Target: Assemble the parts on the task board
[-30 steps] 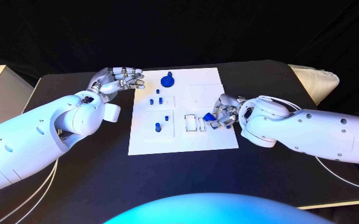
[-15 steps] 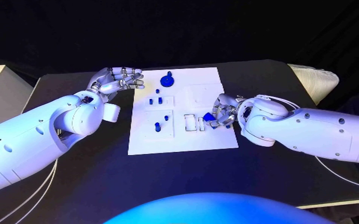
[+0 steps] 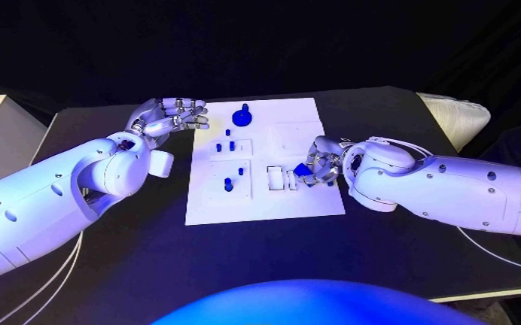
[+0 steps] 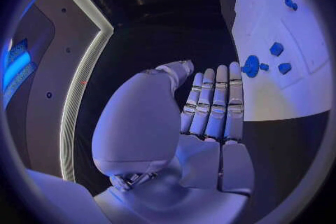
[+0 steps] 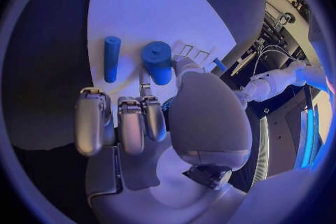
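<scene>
Your right hand (image 3: 321,164), right of centre in the head view, pinches a small blue piece (image 3: 304,169) just over the right-hand slots of the white board (image 3: 266,205), apparently to line it up for seating. Your left hand (image 3: 172,119) rests beside the board's upper left edge, fingers nearly straight and holding nothing, seemingly parked clear of the work. Further blue pieces, including a round knob (image 3: 243,117), stand on the board's left half.
</scene>
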Motion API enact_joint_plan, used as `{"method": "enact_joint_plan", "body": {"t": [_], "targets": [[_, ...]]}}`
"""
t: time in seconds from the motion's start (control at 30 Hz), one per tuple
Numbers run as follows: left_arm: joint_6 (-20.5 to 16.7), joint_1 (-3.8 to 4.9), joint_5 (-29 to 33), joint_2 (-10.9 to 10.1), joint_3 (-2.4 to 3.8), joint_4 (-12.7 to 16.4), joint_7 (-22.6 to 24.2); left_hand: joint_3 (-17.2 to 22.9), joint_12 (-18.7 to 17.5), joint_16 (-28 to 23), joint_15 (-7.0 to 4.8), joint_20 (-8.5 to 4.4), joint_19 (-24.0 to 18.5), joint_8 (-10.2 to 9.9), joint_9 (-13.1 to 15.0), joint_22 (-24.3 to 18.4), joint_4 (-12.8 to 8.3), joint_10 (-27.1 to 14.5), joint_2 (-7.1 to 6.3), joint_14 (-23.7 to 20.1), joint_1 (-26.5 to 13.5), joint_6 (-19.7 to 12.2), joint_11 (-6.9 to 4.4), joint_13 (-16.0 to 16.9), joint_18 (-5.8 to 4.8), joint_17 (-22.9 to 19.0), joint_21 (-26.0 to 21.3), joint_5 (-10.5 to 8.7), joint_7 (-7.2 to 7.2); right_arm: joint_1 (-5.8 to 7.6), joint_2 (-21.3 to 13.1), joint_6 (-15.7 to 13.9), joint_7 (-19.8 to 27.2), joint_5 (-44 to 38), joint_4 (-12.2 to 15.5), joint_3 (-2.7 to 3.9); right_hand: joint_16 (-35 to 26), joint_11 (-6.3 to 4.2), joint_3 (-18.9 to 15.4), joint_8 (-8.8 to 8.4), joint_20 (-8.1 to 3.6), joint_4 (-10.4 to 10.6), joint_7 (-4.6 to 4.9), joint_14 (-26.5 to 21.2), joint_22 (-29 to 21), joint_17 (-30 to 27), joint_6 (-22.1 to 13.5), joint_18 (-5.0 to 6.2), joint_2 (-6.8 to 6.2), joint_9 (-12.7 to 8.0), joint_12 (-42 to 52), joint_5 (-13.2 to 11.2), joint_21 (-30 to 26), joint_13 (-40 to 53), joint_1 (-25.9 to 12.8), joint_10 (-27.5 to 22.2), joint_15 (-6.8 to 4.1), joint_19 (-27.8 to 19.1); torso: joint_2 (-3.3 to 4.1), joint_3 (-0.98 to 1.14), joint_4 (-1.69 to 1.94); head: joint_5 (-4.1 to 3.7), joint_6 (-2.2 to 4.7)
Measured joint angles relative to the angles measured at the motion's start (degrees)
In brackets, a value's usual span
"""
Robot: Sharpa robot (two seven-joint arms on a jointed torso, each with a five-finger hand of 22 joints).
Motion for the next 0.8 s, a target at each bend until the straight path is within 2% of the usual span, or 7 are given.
{"method": "enact_joint_plan", "body": {"t": [0.2,0.23,0.37,0.6,0.8], "targets": [[0.0,0.0,0.0,0.0,0.0,-0.04,-0.03,0.0,0.0,-0.22,0.0,0.0,0.0,0.0,0.0,-0.06,0.0,0.0,0.17,0.0,-0.17,0.0,0.0,0.0,0.0,0.07,0.0,0.0,0.0,0.2,-0.94,-0.91,-0.11,1.66,1.17,-0.23,0.0,-0.03,1.29,0.59,0.0,-0.08,0.14,0.0,0.0,0.0,0.27,0.0,0.47,-0.01,0.31,2.45,0.67,0.0,-0.12,0.02,0.0,0.0,0.01,0.03,0.01,0.05,0.15],[0.0,0.0,0.0,-0.01,0.0,-0.05,-0.03,0.0,0.0,-0.22,0.0,0.0,0.0,0.0,0.0,-0.06,0.0,0.0,0.23,0.0,-0.23,0.0,0.0,0.0,0.0,0.07,0.0,0.0,0.0,0.31,-1.1,-1.1,-0.12,2.31,1.47,-0.29,0.0,-0.14,3.3,0.6,0.0,-2.09,0.13,0.0,-0.01,0.0,0.26,0.0,0.47,-0.01,0.31,2.45,0.67,0.0,-0.11,0.13,0.0,0.0,0.01,0.03,0.01,0.07,0.18],[0.0,-0.01,0.0,-0.01,0.0,-0.07,-0.04,0.0,0.0,-0.22,0.0,0.0,0.0,0.15,0.0,-0.06,0.19,0.0,0.23,0.0,-0.23,0.0,0.0,0.0,0.0,0.07,0.0,0.0,0.0,1.23,-1.7,-1.59,-0.24,4.83,2.63,-0.38,0.0,-0.24,4.9,0.59,0.0,-3.18,0.12,0.0,-0.01,0.0,0.25,0.0,0.47,-0.01,0.31,2.61,0.95,0.0,-0.12,0.23,-0.01,0.0,0.01,-0.02,0.02,0.12,0.24],[0.0,-0.01,0.0,0.01,0.0,-0.08,-0.07,0.0,0.0,-0.22,0.0,0.0,0.0,0.26,0.01,-0.13,0.33,0.0,0.23,0.0,-0.23,0.0,0.0,0.0,0.0,0.13,0.0,0.0,0.0,3.68,-2.25,-3.02,-0.28,9.51,4.54,-0.06,0.18,-0.44,5.12,0.53,0.0,-3.13,0.15,0.0,-0.02,-0.01,0.27,0.0,0.83,-0.01,0.54,2.76,1.15,0.0,-0.49,0.02,0.0,0.0,0.01,-0.09,0.03,0.12,0.41],[0.0,-0.01,0.0,0.01,0.0,-0.04,-0.1,0.0,0.0,-0.22,0.0,0.0,0.0,0.26,0.01,-0.13,0.33,0.0,0.23,0.0,-0.23,0.0,0.0,0.0,0.0,0.12,0.0,0.0,0.0,4.26,-1.44,-3.83,-0.3,12.72,4.82,-0.05,0.22,-0.43,5.22,0.53,-0.23,-3.14,0.24,0.0,-0.02,-0.01,0.35,0.0,1.23,-0.01,1.35,2.76,1.33,0.0,-0.91,0.02,0.0,-0.19,0.01,-0.12,0.02,0.14,0.46]]}}
